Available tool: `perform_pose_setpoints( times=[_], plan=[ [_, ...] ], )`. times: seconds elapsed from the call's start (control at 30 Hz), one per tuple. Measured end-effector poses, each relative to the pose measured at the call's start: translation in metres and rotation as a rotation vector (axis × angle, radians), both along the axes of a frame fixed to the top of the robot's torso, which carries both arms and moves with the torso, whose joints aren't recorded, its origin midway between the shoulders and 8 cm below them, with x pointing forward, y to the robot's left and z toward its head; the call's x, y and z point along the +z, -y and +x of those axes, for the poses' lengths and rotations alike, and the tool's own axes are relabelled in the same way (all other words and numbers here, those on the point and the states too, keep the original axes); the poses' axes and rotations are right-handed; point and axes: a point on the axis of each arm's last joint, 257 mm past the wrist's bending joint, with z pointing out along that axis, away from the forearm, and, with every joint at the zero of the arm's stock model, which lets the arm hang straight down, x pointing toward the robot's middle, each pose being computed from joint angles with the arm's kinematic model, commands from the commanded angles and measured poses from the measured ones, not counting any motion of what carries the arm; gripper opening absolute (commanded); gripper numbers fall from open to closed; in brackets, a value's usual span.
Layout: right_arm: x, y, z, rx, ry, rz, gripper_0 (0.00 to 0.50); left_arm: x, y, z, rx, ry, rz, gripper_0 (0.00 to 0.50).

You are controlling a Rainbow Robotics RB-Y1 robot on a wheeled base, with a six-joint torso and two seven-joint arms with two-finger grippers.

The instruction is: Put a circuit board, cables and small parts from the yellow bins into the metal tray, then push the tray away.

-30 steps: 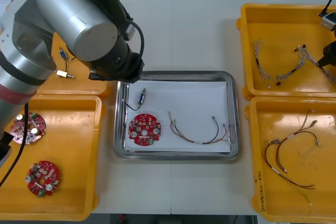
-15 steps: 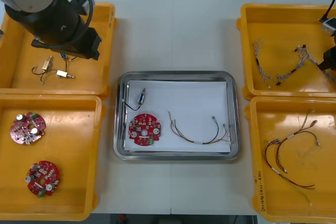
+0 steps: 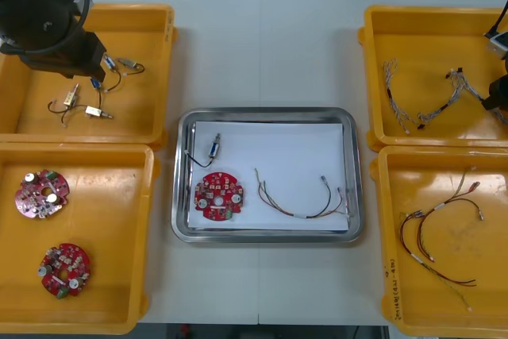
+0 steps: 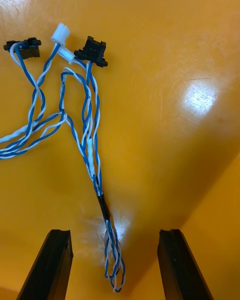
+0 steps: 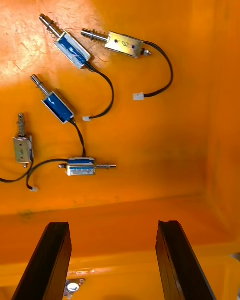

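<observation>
Metal tray (image 3: 268, 111) holds circuit board (image 3: 218, 195), red-yellow cable (image 3: 302, 196), small metal part (image 3: 214, 148). Blue-white cable (image 4: 92, 150) between right gripper's (image 4: 114, 235) released fingers. Left gripper (image 5: 112, 227) released. Push pending.

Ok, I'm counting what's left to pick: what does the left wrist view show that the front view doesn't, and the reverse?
Left wrist view: the left pincer, fingers open and holding nothing. Front view: the metal tray holding a circuit board, a cable and a small metal part, plus the right pincer over the far right yellow bin. Shared: the far left yellow bin with its small metal parts, five by the wrist view's count.
</observation>
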Motion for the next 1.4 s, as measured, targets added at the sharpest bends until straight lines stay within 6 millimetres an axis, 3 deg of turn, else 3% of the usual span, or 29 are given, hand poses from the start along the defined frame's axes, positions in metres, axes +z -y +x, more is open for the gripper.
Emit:
perform_pose_setpoints(
  times=[0.23,0.53,0.9,1.4],
  plan=[
    [-0.001,-0.003,0.001,0.004,0.0,0.003,0.5,-0.011,-0.028,0.018,-0.162,0.01,0.086,0.5],
    [-0.011,-0.02,0.006,0.026,-0.004,0.01,0.5,-0.024,-0.052,0.04,-0.101,0.049,0.066,0.5],
    [-0.014,-0.018,0.005,0.029,-0.013,-0.016,0.5,-0.04,-0.072,0.05,-0.048,0.066,0.056,0.5],
    [-0.012,-0.014,0.011,0.02,0.014,-0.025,0.5,-0.062,-0.095,0.059,-0.099,0.086,0.098,0.5]
  ],
)
